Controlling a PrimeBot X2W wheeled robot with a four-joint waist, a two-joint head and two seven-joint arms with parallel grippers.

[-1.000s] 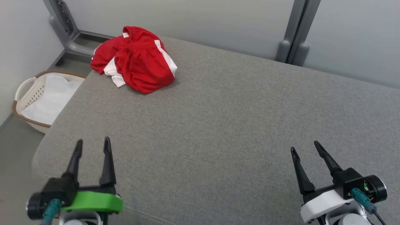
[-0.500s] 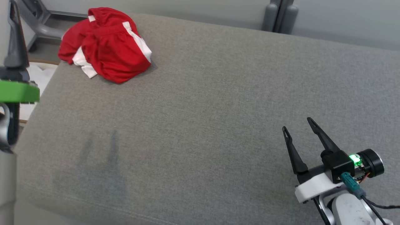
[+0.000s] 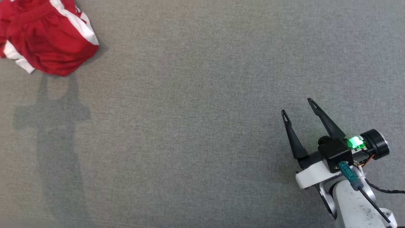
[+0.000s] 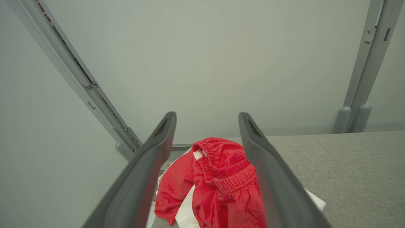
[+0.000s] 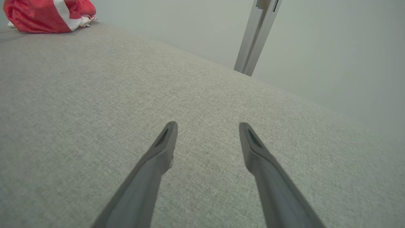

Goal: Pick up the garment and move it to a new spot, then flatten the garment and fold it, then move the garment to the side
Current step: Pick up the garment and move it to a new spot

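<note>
Matt red jersey garment (image 3: 47,47), coarse grey woven tabletop (image 3: 202,126)

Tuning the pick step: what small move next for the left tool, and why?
Likely ease the left tool forward and down toward the crumpled red-and-white jersey garment: its jaws stand open, and the heap lies ahead between them, untouched.

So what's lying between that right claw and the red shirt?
Nothing. In the head view, bare grey cushion runs all the way from the open right gripper to the crumpled garment. The right wrist view shows the same empty stretch.
</note>
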